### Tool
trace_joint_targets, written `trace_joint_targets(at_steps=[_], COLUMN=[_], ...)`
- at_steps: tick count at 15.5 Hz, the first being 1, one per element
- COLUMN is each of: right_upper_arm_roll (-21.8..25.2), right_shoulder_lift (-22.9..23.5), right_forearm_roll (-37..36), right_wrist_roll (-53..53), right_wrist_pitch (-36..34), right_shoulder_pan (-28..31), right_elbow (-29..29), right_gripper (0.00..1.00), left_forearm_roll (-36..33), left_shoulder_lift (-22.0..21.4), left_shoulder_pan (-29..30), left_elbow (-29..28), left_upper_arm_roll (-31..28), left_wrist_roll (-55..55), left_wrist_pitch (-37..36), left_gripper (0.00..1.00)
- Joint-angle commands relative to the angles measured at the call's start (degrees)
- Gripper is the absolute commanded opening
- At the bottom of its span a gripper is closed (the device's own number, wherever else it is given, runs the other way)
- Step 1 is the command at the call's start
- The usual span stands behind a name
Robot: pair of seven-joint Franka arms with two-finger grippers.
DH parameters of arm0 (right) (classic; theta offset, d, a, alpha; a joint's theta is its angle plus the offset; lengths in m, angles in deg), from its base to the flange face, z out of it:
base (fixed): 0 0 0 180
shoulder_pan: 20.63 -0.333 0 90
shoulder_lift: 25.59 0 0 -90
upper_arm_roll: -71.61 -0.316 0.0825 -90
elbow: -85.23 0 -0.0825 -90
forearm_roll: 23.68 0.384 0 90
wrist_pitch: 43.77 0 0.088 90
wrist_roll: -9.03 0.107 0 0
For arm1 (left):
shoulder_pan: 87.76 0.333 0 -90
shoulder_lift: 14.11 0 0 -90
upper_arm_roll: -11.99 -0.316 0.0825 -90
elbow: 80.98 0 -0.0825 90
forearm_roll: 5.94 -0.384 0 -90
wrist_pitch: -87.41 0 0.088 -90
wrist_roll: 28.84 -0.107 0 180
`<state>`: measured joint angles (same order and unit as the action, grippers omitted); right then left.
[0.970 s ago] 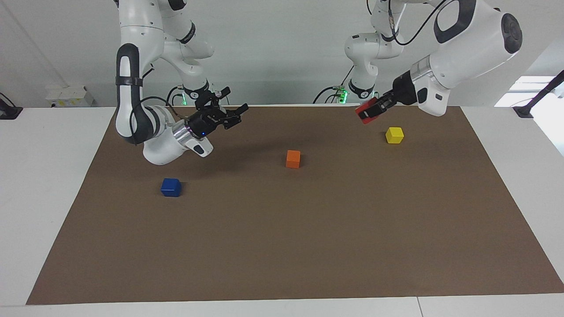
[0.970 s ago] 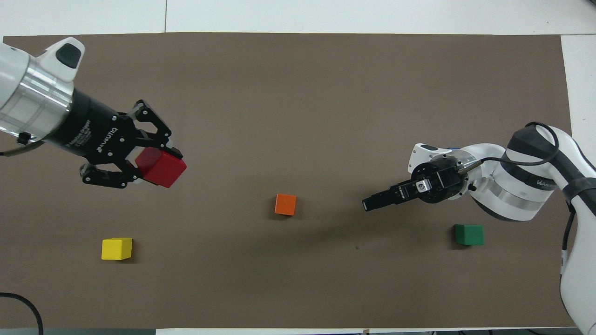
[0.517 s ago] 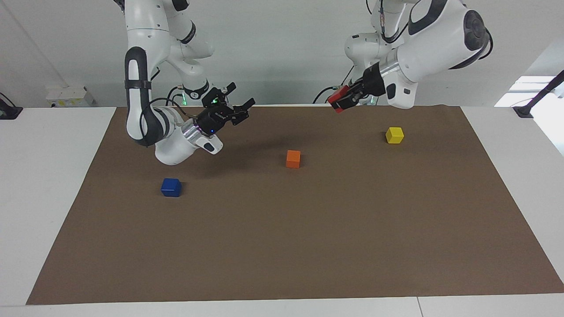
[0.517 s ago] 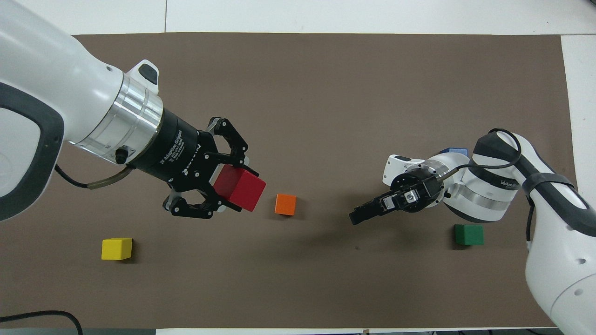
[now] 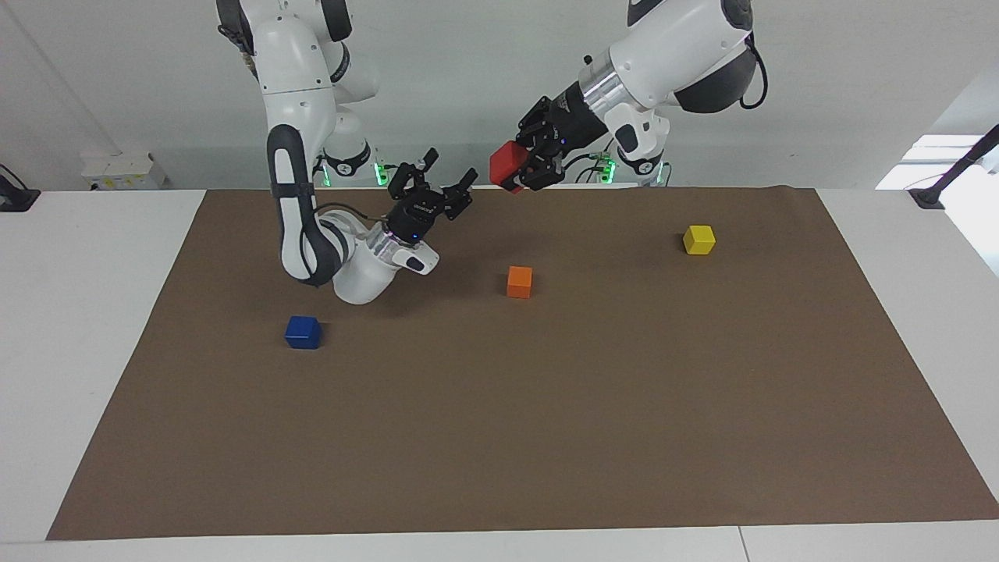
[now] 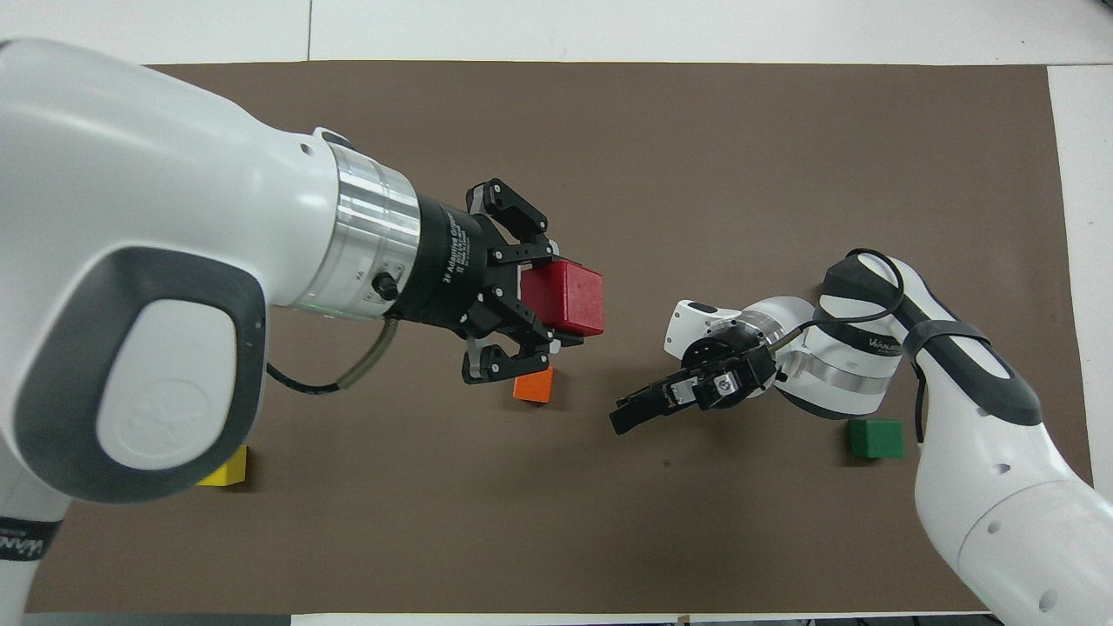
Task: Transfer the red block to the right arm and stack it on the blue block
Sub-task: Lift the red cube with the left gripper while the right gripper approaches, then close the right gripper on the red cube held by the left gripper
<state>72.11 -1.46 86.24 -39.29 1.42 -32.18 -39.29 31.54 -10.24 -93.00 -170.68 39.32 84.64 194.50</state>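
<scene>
We are seeing the left gripper (image 5: 521,173) clamping the red block (image 5: 507,165) aloft, seemingly nearing the spread right gripper (image 5: 437,184); handover pending, blue block (image 5: 303,332) lying bare on the bench (image 5: 546,429)

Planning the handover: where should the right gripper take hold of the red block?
The left gripper pinches the red block by two opposite faces, held in the air. The half jutting past its fingertips is bare. The open right gripper could probably close on that exposed end, across the two free faces.
</scene>
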Motion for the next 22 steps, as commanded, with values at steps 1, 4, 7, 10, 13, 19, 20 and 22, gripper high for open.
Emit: trace_joint_targets(at_steps=[1,4,7,10,13,19,20,22], right_upper_arm_roll=[-0.06,-0.85,-0.94,-0.76,-0.76,-0.94,-0.94,-0.94], right_shoulder_lift=[2.50,2.50,2.50,3.20,3.73,4.96,4.96,4.87], right_forearm_roll=[1.00,3.62,6.26,8.55,8.64,10.40,11.88,15.14], right_wrist_roll=[-1.60,-1.69,-1.69,-2.66,-3.97,-4.68,-4.77,-5.03], right_wrist_pitch=[-1.51,-1.07,-0.64,-0.02,2.26,5.34,5.60,5.69], right_shoulder_pan=[-0.32,-1.37,-2.16,-4.09,-4.10,-4.27,-5.41,-7.69], right_elbow=[2.01,2.01,2.36,3.15,4.46,8.25,8.25,8.25], right_gripper=[1.00,1.00,1.00,1.00,1.00,1.00,1.00,1.00], left_forearm_roll=[1.27,1.36,1.45,1.62,1.71,1.71,1.71,1.71], left_shoulder_lift=[-9.67,-11.68,-17.23,-17.59,-17.94,-17.94,-17.94,-18.03], left_shoulder_pan=[-0.39,-0.65,-0.65,-1.00,-1.09,-1.01,-1.01,-1.01], left_elbow=[-13.54,-15.93,-22.34,-22.79,-22.88,-22.97,-23.32,-23.58], left_upper_arm_roll=[1.41,0.88,1.23,1.58,1.58,1.67,1.67,1.67], left_wrist_roll=[1.57,1.66,1.66,2.09,2.79,3.68,3.68,3.77], left_wrist_pitch=[9.35,9.55,14.19,16.05,16.05,16.05,16.23,16.58], left_gripper=[0.00,0.00,0.00,0.00,0.00,0.00,0.00,0.00])
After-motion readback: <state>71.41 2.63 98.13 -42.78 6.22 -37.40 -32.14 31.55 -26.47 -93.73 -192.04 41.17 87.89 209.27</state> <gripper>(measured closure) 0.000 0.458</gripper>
